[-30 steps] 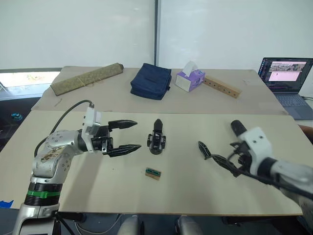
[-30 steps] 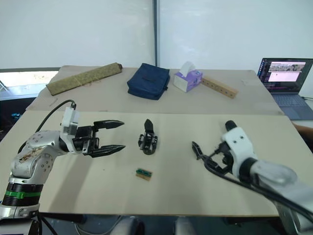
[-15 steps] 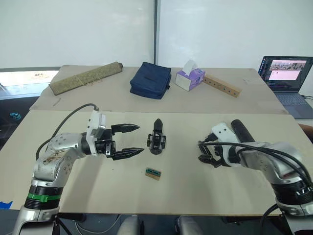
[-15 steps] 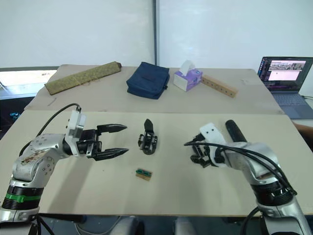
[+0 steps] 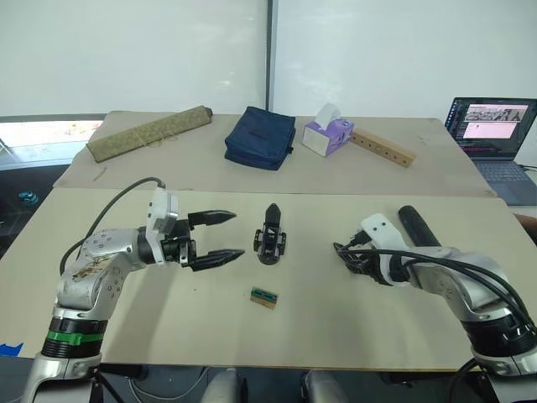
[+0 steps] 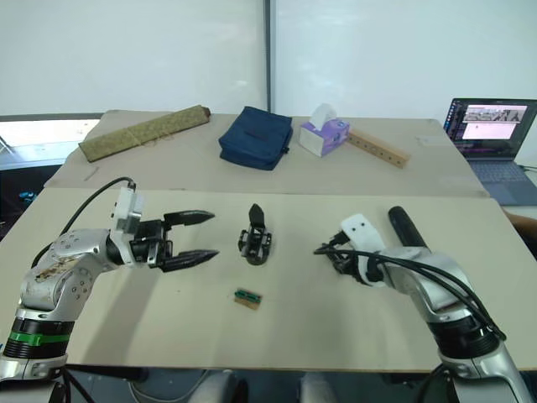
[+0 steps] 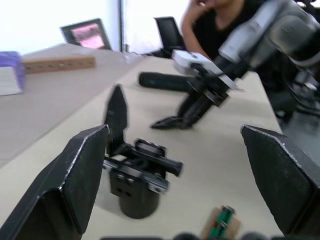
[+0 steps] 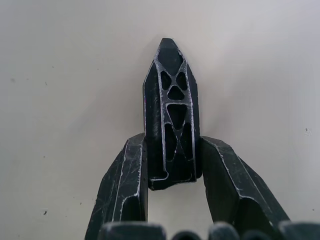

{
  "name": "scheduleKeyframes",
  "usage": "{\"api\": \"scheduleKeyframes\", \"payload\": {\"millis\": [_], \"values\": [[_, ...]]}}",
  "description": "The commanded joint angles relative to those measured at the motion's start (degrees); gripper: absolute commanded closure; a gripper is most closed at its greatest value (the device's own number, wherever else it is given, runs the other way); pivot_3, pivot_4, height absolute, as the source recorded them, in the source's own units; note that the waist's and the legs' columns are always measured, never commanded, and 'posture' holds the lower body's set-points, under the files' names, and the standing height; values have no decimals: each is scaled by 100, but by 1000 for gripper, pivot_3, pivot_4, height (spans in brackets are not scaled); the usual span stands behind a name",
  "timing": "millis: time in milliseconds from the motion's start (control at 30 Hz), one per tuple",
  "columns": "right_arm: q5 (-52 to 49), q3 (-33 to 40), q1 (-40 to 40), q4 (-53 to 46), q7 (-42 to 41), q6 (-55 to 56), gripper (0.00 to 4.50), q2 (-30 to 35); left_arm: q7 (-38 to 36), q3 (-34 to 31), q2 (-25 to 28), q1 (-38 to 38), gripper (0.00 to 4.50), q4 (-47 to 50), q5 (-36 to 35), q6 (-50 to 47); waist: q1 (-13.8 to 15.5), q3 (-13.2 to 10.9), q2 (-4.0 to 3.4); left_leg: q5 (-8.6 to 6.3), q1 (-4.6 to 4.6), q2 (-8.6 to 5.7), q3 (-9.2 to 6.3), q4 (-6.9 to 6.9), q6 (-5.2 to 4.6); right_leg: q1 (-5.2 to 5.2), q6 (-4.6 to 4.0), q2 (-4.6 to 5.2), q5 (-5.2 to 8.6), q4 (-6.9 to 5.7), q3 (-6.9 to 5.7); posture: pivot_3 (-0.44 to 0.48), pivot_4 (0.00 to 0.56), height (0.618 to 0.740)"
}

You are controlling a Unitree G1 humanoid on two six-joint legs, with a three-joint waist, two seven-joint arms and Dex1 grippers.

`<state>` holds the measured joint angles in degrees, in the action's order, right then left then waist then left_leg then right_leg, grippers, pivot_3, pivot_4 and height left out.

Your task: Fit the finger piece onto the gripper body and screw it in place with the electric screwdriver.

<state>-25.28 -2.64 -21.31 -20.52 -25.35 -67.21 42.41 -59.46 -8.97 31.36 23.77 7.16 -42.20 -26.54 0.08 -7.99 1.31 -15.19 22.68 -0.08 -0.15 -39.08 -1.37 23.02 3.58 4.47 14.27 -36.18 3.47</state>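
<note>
Laptop (image 5: 493,126), tissue box (image 5: 326,136), navy pouch (image 5: 259,138) — all well behind gripper body (image 5: 270,238).

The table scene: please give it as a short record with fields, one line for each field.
left gripper: open, beside the gripper body, holding nothing
right gripper: shut on the finger piece, low at the table
gripper body: upright, mid-table
electric screwdriver: lying beside the right arm
green-and-tan block: near the front edge

Gripper body (image 5: 270,243) (mid-table) between both pincers.
</note>
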Motion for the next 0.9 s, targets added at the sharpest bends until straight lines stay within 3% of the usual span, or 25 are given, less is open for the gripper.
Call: {"api": "scheduleKeyframes", "payload": {"millis": [33, 200, 467, 767, 867, 900], "values": [[573, 798, -154, -624, -217, 2276, 3380, 285, 1917, -620, -700, 807, 0, 499, -1244, -773, 9, -1, 1, 1, 31, 1, -2, -20, 1, 23, 12, -2, -8, -4, 0, 0, 150, 740], [1215, 532, -701, -1020, 365, 3267, 3380, -288, 3346, -619, -1311, 1093, 0, 570, -1577, -1383, -128, 1, 2, 0, 16, -3, 2, -10, 2, 20, 17, -6, -14, -5, 21, 0, 150, 740], [2522, -769, -1140, -1339, 766, 3986, 3380, -1045, 4023, -157, -2069, 1204, 0, 706, -1705, -1624, -77, 1, 2, 17, 17, -9, 0, 5, 28, 32, 7, -6, -18, -9, 21, 0, 150, 740], [2821, -912, -1187, -1221, 430, 4308, 3380, -1227, 4282, -199, -2716, 1273, 0, 699, -1937, -1390, -78, 1, 2, 17, 16, -11, 0, 6, 29, 30, 5, -8, -19, -2, 18, 0, 150, 740], [2895, -918, -1185, -1215, 409, 4278, 3380, -1322, 4298, -226, -2820, 1269, 784, 801, -1920, -1205, -93, 1, 2, 18, 16, -11, 0, 7, 29, 30, 4, -8, -19, -3, 18, 0, 150, 740], [2916, -924, -1177, -1224, 405, 4265, 3380, -1348, 4303, -216, -2831, 1256, 1235, 823, -1900, -1160, -94, 1, 2, 18, 16, -11, -1, 7, 29, 30, 4, -8, -19, -3, 18, 0, 150, 740]]}}
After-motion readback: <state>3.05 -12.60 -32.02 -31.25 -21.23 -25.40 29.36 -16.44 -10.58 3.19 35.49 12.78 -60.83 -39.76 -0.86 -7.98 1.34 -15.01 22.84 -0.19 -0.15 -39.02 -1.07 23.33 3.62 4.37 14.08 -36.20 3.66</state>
